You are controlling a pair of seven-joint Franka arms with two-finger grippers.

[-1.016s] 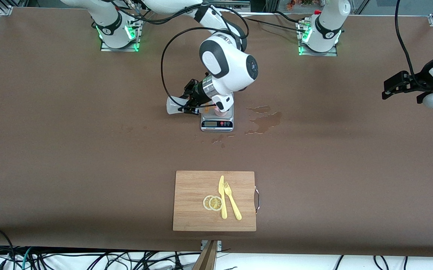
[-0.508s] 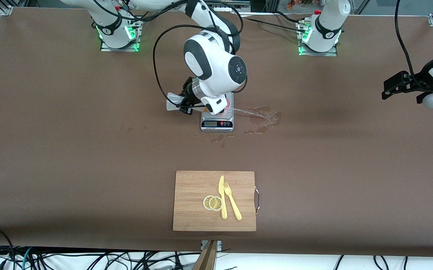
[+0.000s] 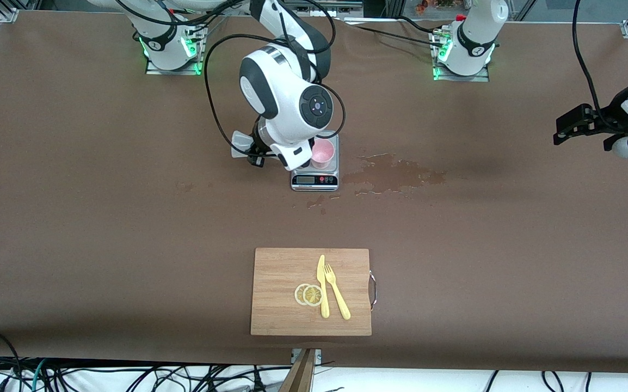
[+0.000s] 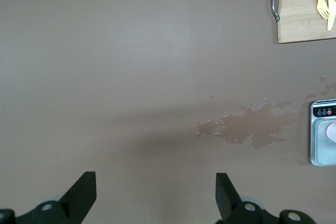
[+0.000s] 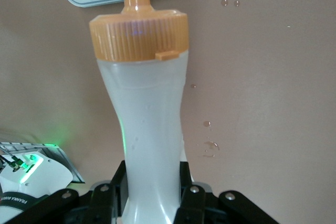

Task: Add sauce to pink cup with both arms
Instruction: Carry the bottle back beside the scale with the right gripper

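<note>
1. Translucent whitish plastic squeeze bottle with an orange nozzle cap [image 3: 240, 146] lies tipped nearly flat in the right claw [image 3: 257, 154], which is clamped hard round its waist; in the right wrist view the body [image 5: 152, 129] is pinched in between the black fingers and the nozzle points toward the scale.
2. Next along stands the small pale-pink plastic tumbler [image 3: 322, 153], upright on a small silver kitchen scale [image 3: 315, 179] in the middle of the brown desk [image 3: 74, 218]. The nozzle tip is hidden by the arm in the front view, so whether it sits over the cup's mouth cannot be told.
3. A wet spill [image 3: 393, 175] spreads on the desk beside the scale, toward the left arm's end, which suggests sauce overshooting the cup. To do this step well, the right arm would likely bring the nozzle directly above the rim, angle it steeply down, and squeeze gently.
4. Nearer the front camera lies a wooden cutting board [image 3: 281, 321] with a yellow plastic knife and fork and lemon slices, not involved.
5. The left claw [image 3: 578, 124] waits with fingers spread wide, holding nothing, over bare desk at its own end; it might steady the cup.
</note>
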